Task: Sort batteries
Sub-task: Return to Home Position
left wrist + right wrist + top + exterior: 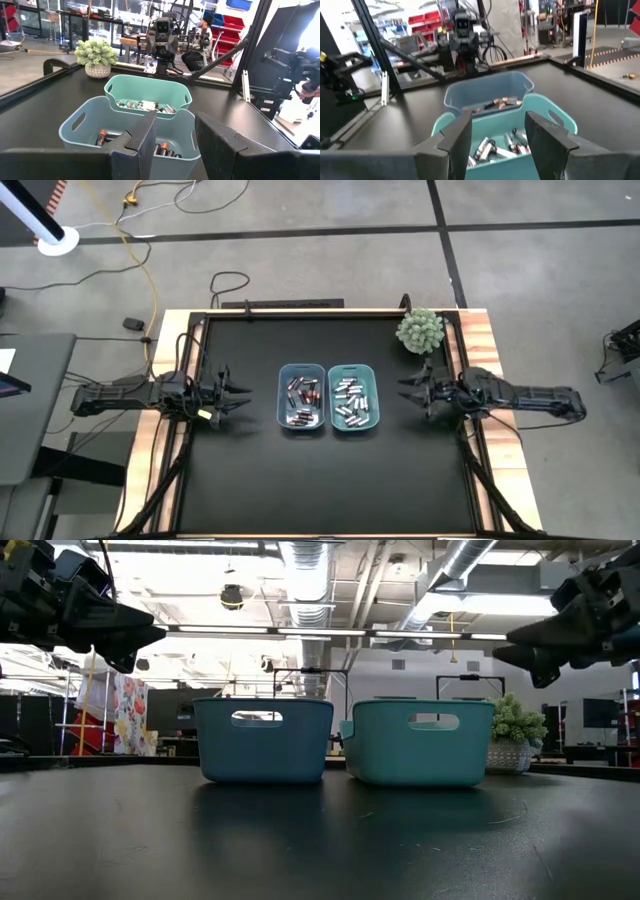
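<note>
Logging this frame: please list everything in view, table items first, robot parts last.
Table: one, black top with wooden edges, middle of the floor.
Blue bin: one, blue, table centre, on the left arm's side.
Teal bin: one, teal, beside the blue bin, on the right arm's side.
Dark batteries: several, dark with copper ends, in the blue bin.
White batteries: several, silvery-white, in the teal bin.
Potted plant: one, green, back right corner of the table.
Yellow cable: one, on the floor.
Left gripper: one, dark, open, raised left of the bins.
Right gripper: one, dark, open, raised right of the bins.
</note>
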Controlling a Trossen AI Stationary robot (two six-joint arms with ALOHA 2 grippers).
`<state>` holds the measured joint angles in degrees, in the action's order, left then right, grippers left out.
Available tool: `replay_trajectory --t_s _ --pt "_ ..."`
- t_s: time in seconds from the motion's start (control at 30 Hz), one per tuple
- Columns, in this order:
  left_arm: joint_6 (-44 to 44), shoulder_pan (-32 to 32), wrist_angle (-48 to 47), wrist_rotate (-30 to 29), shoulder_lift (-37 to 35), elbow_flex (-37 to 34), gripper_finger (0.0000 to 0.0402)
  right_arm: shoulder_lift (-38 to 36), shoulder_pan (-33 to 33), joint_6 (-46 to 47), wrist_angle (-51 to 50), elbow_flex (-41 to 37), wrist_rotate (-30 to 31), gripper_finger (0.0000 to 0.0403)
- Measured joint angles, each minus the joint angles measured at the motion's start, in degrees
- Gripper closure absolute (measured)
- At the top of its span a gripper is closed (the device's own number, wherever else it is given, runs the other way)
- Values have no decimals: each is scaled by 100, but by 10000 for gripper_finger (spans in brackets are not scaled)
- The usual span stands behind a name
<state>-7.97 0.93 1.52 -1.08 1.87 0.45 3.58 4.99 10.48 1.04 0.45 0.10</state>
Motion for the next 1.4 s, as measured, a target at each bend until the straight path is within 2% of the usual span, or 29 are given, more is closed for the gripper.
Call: replay_trajectory --t_s 0.3,0.5,1.4 --pt "1 0 0 2 0 2 269 991 4 -734 -22 0 -4 203" --pt "1 0 -2 2 0 2 269 1346 4 -740 -30 -2 -15 203" --pt "0 0 -2 5 0 2 269 1413 4 -748 -37 -7 -20 203"
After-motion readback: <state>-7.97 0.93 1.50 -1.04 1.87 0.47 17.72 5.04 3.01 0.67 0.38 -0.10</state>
